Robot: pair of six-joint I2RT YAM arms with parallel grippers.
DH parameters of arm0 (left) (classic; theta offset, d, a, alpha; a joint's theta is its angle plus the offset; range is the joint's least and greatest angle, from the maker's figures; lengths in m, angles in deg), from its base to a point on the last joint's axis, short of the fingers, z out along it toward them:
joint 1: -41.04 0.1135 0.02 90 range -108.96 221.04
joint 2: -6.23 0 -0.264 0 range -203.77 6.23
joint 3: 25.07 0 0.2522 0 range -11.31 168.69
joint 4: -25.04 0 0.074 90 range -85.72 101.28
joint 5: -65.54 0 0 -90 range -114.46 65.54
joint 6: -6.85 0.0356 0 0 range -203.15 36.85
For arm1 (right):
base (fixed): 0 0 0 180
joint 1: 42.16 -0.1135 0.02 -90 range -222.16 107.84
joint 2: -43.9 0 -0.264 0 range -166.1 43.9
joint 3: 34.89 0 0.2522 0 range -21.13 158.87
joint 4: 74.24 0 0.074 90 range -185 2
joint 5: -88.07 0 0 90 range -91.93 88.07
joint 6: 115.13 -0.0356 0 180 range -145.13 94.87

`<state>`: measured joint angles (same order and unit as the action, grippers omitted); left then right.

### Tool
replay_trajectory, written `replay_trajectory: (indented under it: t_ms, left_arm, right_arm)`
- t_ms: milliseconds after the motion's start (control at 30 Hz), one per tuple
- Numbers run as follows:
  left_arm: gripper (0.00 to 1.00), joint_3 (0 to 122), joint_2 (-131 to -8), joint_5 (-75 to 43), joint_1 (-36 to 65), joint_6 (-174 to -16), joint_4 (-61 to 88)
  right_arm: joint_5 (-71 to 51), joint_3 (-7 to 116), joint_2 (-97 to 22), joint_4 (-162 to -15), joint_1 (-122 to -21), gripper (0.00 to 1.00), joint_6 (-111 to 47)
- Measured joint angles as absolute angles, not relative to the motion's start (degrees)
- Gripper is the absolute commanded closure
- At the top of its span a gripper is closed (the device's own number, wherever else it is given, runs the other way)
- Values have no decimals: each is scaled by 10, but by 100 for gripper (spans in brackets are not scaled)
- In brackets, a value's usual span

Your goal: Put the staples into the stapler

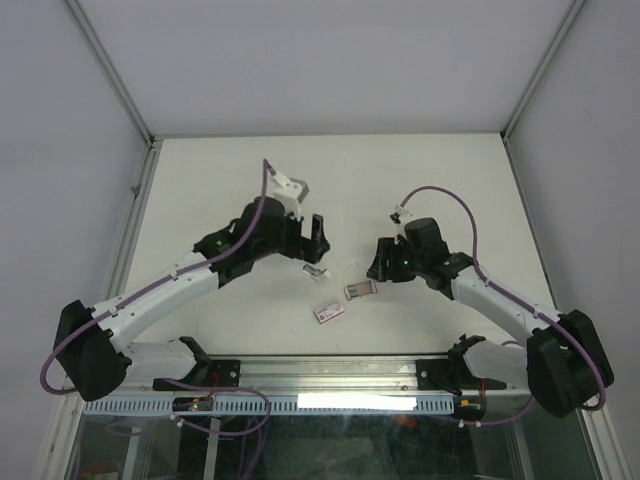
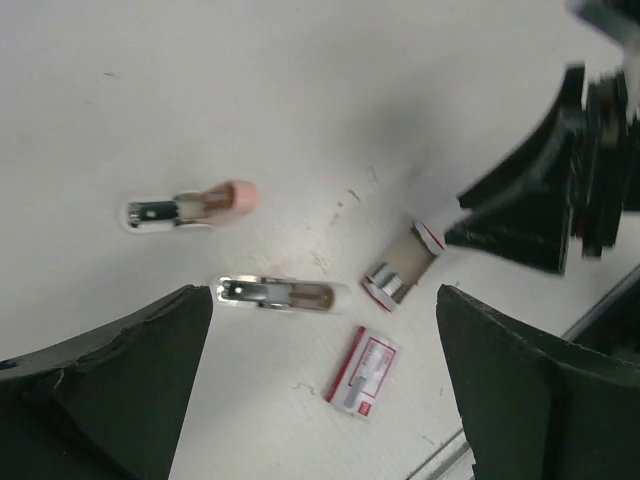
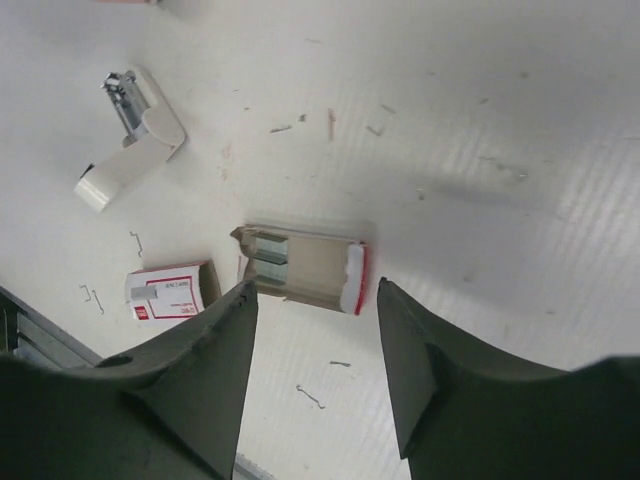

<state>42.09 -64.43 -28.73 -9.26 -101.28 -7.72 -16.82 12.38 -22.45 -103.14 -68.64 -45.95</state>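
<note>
The cream tabletop [image 1: 420, 180] carries everything. The left end effector [image 2: 325, 300] and right end effector [image 3: 316, 300] are found open. The pale pink-and-white mini stapler [image 3: 140, 140] lies upper left. The grey-brown rectangular sleeve [image 3: 315, 272], long axis left-right, lies just above the right one; the short grey metallic staples [image 3: 268, 256] are seen in its left mouth.

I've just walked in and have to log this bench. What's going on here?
Two robot arms are set to load a mini stapler. The right gripper is open, its fingers still above and short of a grey-brown sleeve on the table; what look like staples show at its open end. The left gripper is open and empty over two separate mini staplers. A red-and-white box lies nearby.
</note>
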Motion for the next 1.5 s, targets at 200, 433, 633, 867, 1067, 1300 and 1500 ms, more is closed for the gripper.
replay_trajectory:
  t_ms: [200,433,633,867,1067,1300,1500]
  left_arm:
    - [1,477,-612,-224,93,-1027,-117]
    - [1,476,-584,-228,179,-1019,-116]
    - [1,441,-581,-246,179,-1000,-119]
    - [1,435,-581,-257,179,-990,-124]
    - [1,435,-581,-257,179,-988,-124]
    - [1,435,-581,-257,179,-988,-124]
    - [1,435,-581,-257,179,-987,-124]
  right_arm:
    - [-92,132,-223,-1033,-787,60,-502]
    - [-52,140,-275,-1021,-835,64,-521]
    - [-25,161,-322,-1021,-872,67,-521]
    - [4,184,-360,-1022,-892,69,-520]
    - [13,191,-385,-1023,-902,67,-520]
    - [35,200,-399,-1029,-916,68,-518]
    - [60,204,-404,-1034,-922,77,-521]
